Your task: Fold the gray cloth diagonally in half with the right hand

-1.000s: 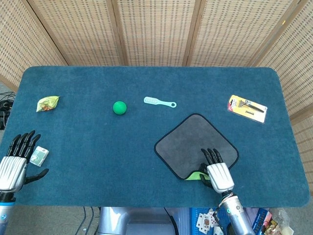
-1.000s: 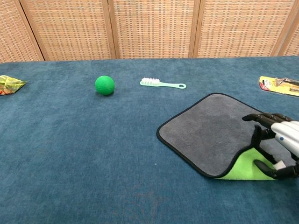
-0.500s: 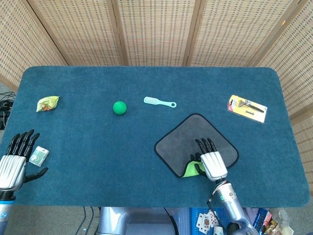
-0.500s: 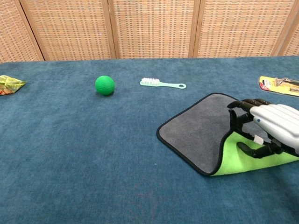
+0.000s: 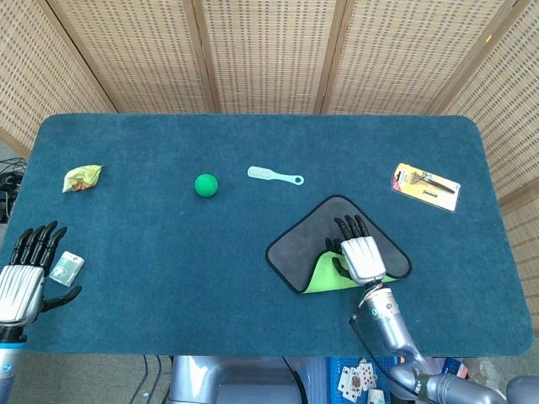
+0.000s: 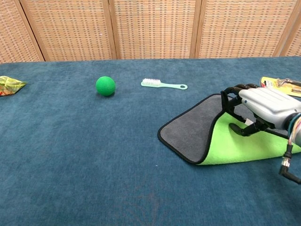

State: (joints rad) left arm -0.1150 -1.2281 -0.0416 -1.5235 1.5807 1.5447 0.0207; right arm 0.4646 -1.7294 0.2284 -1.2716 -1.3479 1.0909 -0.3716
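Note:
The gray cloth (image 5: 296, 245) (image 6: 190, 129) lies on the blue table at the front right, black-edged, with a bright green underside. My right hand (image 5: 357, 252) (image 6: 256, 106) grips its near corner between thumb and fingers and holds it lifted over the middle of the cloth, so the green side (image 6: 237, 146) (image 5: 324, 275) shows as a raised flap. My left hand (image 5: 27, 273) rests open at the table's front left, fingers spread, holding nothing; the chest view does not show it.
A green ball (image 5: 205, 184) (image 6: 105, 86) and a mint brush (image 5: 274, 175) (image 6: 163, 84) lie mid-table. A razor pack (image 5: 425, 186) (image 6: 281, 86) sits at the back right, a snack bag (image 5: 82, 178) (image 6: 9, 85) at the far left, a small packet (image 5: 66, 267) beside my left hand.
My right hand has carried the cloth's near corner up and away from me, over the cloth, exposing much more green underside. The left hand has stayed put.

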